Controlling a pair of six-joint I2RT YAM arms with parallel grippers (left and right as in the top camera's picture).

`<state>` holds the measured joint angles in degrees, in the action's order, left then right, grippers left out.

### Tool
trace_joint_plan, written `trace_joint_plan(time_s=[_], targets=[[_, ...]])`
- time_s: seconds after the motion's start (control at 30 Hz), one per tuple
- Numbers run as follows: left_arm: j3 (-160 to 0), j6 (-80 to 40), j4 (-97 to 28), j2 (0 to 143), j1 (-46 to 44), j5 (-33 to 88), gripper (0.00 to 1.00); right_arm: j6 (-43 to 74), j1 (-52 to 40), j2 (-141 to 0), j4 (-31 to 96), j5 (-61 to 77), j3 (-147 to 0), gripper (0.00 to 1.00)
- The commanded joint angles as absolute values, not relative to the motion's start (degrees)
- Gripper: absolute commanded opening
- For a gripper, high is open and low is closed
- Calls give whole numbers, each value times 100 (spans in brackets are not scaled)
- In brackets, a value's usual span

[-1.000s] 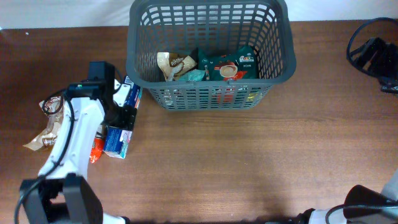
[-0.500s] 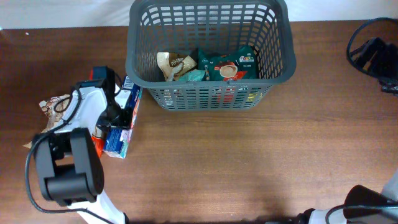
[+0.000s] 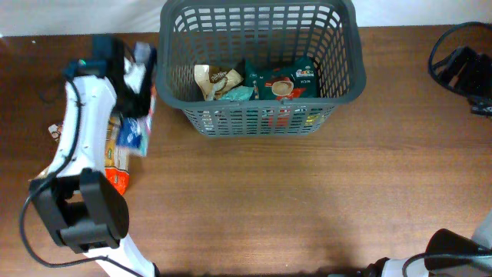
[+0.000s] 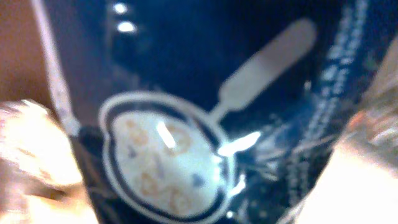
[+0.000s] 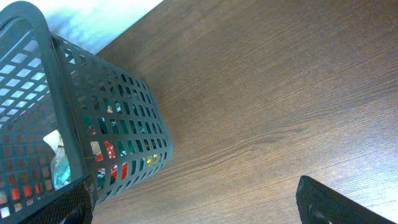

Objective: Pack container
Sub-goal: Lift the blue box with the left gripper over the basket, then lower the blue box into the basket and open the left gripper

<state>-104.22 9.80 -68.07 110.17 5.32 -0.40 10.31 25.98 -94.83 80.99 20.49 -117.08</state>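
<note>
The container (image 3: 261,117), a large dark grey lattice basket, stands at the back middle of the table and fills the left of the right wrist view (image 5: 43,93). Inside lie a green packet (image 3: 286,80) and a beige packet (image 3: 214,80). My left gripper (image 3: 140,96) is just left of the basket, shut on a long dark blue snack packet (image 3: 132,132) that hangs blurred above the table. That packet, printed with a bowl and spoon, fills the left wrist view (image 4: 186,93) and hides the fingers. My right gripper (image 5: 199,211) stands open over bare wood, holding nothing.
More snack packets lie on the table's left side under the left arm: an orange one (image 3: 117,181) and a beige-brown wrapper (image 3: 57,131). Dark cabling and arm parts (image 3: 461,69) sit at the far right.
The left gripper closed on the blue packet and lifted it off the table, swinging up and back toward the basket's left side. The right arm has not moved.
</note>
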Motion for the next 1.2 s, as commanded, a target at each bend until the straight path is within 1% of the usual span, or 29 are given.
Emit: trace_joint_plan(time_s=[0.0,0.07,0.13,0.2,0.3,0.5,0.6,0.7,0.83,0.97,1.07,1.17], targets=[[-11721,825,-6901,10728,541,-25,2,1015,2626,-9430,8099,2078,-11688,99],[-12324,897,-6873,10669,539,-21,2,1015,2626,-9430,8099,2078,-11688,99],[-12851,1269,-6814,10608,491,27,2,1015,2626,-9430,8099,2078,-11688,99],[-13338,2287,-6753,10523,314,237,2,1015,2626,-9430,8099,2078,-11688,99],[-13666,3658,-6755,10442,-119,375,2,1015,2626,-9430,8099,2078,-11688,99],[-13666,6646,-6796,10427,-1468,364,2,1015,2626,-9430,8099,2078,-11688,99],[-13607,7400,-6606,10558,-2108,316,2,1015,2626,-9430,8099,2078,-11688,99],[-13600,7446,-6340,10871,-2349,152,2,1015,2626,-9430,8099,2078,-11688,99],[-13600,7426,-5867,11686,-2335,104,2,1015,2626,-9430,8099,2078,-11688,99],[-13600,7406,-5736,12309,-2338,-97,2,1015,2626,-9430,8099,2078,-11688,99],[-13600,7048,-5603,12682,-2338,-395,2,1015,2626,-9430,8099,2078,-11688,99],[-13600,6737,-5428,12975,-2320,-416,2,1015,2626,-9430,8099,2078,-11688,99]])
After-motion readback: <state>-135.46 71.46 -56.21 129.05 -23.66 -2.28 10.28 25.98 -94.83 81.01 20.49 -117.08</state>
